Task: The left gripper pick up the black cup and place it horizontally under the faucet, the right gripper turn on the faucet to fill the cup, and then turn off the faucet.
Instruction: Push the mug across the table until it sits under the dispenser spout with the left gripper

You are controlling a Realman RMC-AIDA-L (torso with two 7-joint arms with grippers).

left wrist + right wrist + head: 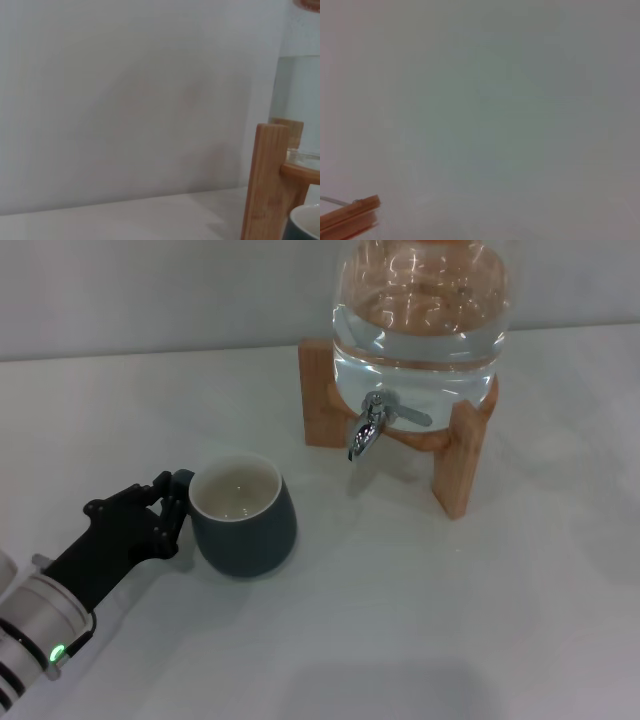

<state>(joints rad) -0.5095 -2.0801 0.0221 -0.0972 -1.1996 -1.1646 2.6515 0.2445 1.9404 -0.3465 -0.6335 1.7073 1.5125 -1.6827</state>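
Observation:
The black cup [245, 530] stands upright on the white table, its cream inside facing up and its small handle to its left. My left gripper [168, 508] is at the cup's left side, by the handle, fingers closed on it. A sliver of the cup's rim shows in the left wrist view [306, 222]. The chrome faucet [368, 430] sticks out of the clear glass water jar [420, 320], behind and to the right of the cup, lever to the right and spout down. No water runs. My right gripper is out of view.
The jar sits on a wooden stand [455, 465] at the back right. One of its legs shows in the left wrist view [265, 185], and a corner in the right wrist view [350, 217]. The white table [400, 620] spreads in front, with a pale wall behind.

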